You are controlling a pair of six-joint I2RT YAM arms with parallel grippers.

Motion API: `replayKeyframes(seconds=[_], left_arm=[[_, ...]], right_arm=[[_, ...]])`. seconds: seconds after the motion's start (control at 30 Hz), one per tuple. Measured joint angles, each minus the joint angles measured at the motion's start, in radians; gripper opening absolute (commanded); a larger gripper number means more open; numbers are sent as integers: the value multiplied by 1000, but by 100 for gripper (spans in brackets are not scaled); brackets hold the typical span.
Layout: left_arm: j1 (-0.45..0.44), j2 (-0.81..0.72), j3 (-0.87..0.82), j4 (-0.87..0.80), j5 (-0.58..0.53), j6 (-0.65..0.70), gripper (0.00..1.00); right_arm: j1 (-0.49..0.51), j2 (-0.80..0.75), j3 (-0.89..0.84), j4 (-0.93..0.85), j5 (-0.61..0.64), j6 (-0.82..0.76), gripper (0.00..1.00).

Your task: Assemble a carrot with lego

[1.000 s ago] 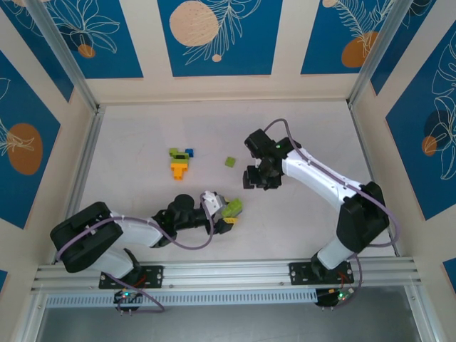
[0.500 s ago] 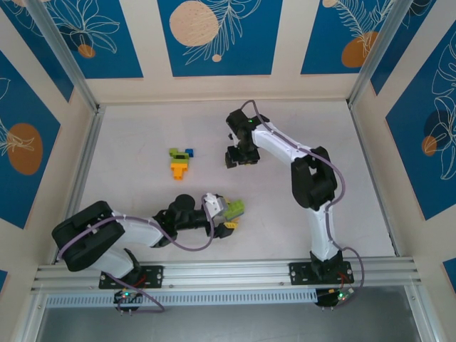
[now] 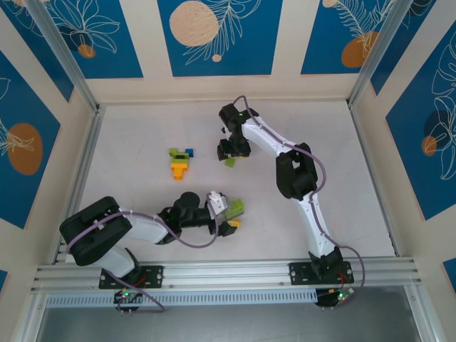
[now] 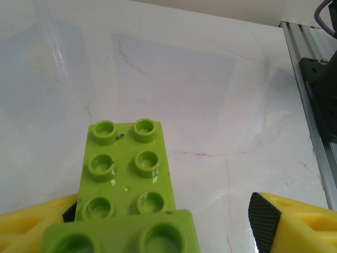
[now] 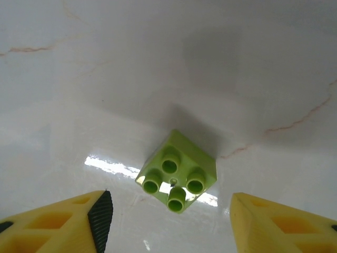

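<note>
A long lime green lego brick (image 4: 125,167) with a second lime piece (image 4: 120,236) stacked on its near end sits between the fingers of my left gripper (image 4: 164,211). It rests against the left finger (image 4: 31,226), with a wide gap to the right pad (image 4: 261,216); the jaws are open. In the top view this brick (image 3: 236,207) is at the left gripper (image 3: 226,216). My right gripper (image 5: 169,208) is open above a small lime 2x2 brick (image 5: 178,176), which lies on the table just ahead of its fingertips and touches neither finger. From above, that gripper (image 3: 229,149) stands over this brick (image 3: 230,162).
A small cluster of lime, blue and orange lego (image 3: 180,162) lies left of the right gripper on the white table (image 3: 142,135). An aluminium rail (image 4: 310,105) runs along the table's near edge, and walls close in the other sides.
The right arm swung left and away from its base, to a spot over the small lime brick, and its jaws widened. The left jaws spread apart around the long lime brick.
</note>
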Motion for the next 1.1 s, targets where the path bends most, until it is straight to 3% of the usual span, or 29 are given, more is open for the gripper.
replayKeyframes(seconds=[0.37, 0.83, 1.1], left_arm=[[0, 0, 3, 0, 0, 0, 76], [0, 0, 3, 0, -5, 3, 74], [0, 0, 3, 0, -5, 3, 73]], right_arm=[[0, 57, 33, -25, -15, 64, 63], [-1, 117, 102, -42, -45, 103, 36], [-1, 107, 89, -33, -45, 105, 29]])
